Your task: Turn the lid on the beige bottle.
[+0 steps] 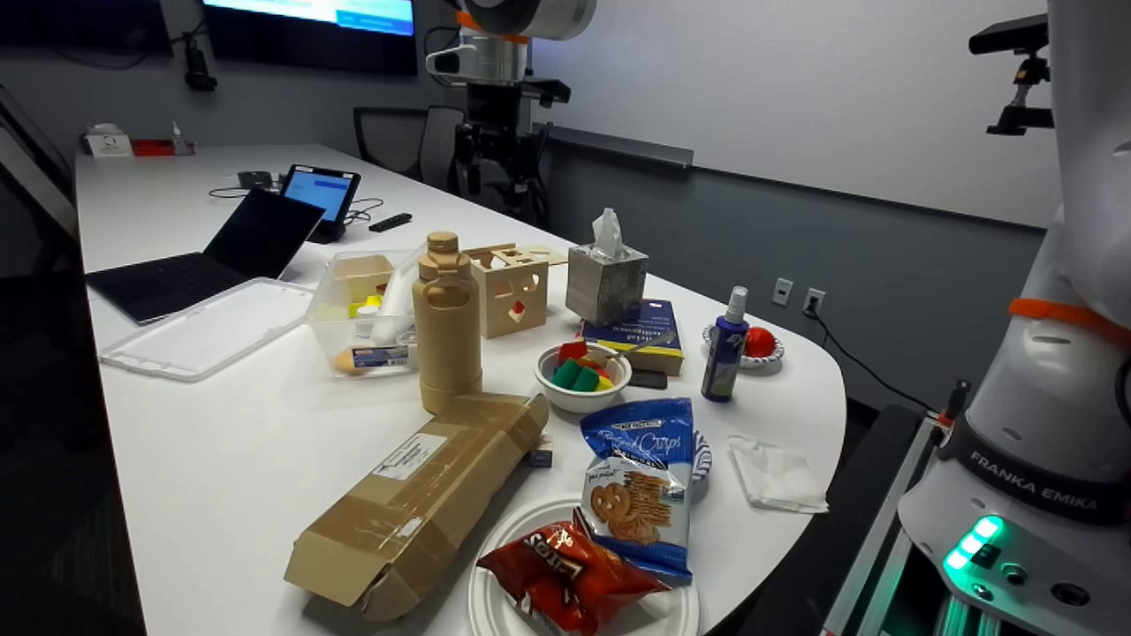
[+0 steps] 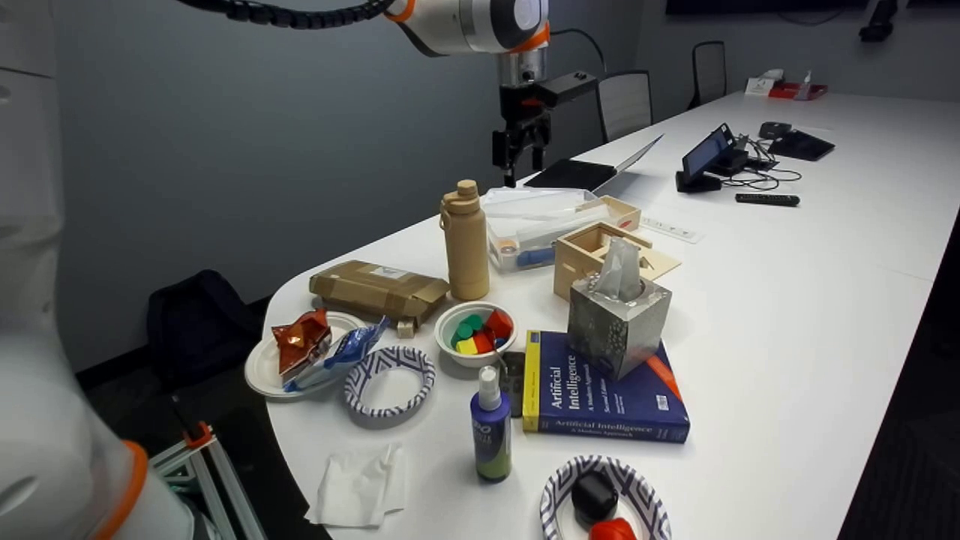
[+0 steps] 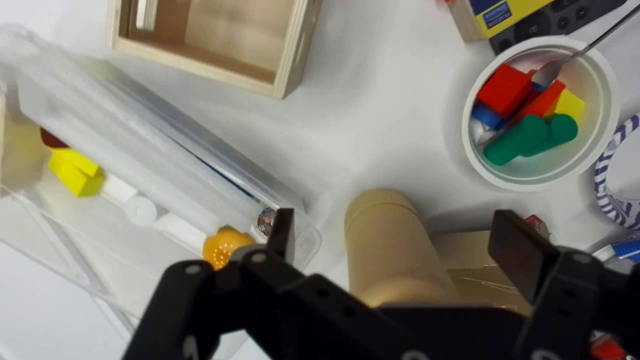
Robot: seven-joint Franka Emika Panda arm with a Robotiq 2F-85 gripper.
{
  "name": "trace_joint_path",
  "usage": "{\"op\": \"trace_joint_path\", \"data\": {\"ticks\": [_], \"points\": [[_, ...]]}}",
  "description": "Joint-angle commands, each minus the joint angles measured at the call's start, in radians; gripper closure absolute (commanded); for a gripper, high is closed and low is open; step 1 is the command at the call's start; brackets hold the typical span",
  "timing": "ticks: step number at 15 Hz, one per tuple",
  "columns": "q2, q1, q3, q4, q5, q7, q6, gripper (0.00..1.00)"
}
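The beige bottle (image 1: 448,336) stands upright on the table. It also shows in an exterior view (image 2: 466,251). The lid (image 1: 443,242) sits on its top and also shows in an exterior view (image 2: 466,188). My gripper (image 1: 497,184) is apart from the bottle and higher than the lid; it also shows in an exterior view (image 2: 523,171). In the wrist view the gripper (image 3: 395,230) is open and empty, with its fingers wide apart. The bottle's body (image 3: 390,245) shows between and below the fingers. Its upper part and the lid are hidden behind the gripper there.
A brown cardboard box (image 1: 415,503) lies against the bottle's near side. A clear plastic bin (image 1: 327,309) and a wooden shape box (image 1: 512,300) stand close by. A white bowl of blocks (image 1: 579,402), tissue box (image 2: 619,322), book (image 2: 600,405) and spray bottle (image 2: 491,439) are further round.
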Motion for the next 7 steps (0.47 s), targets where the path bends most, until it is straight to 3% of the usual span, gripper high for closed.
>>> {"op": "trace_joint_path", "data": {"ticks": [1, 7], "points": [[-0.043, -0.005, -0.028, -0.004, -0.036, 0.179, -0.038, 0.00], [-0.070, -0.008, -0.063, -0.031, -0.096, 0.499, -0.038, 0.00]]}}
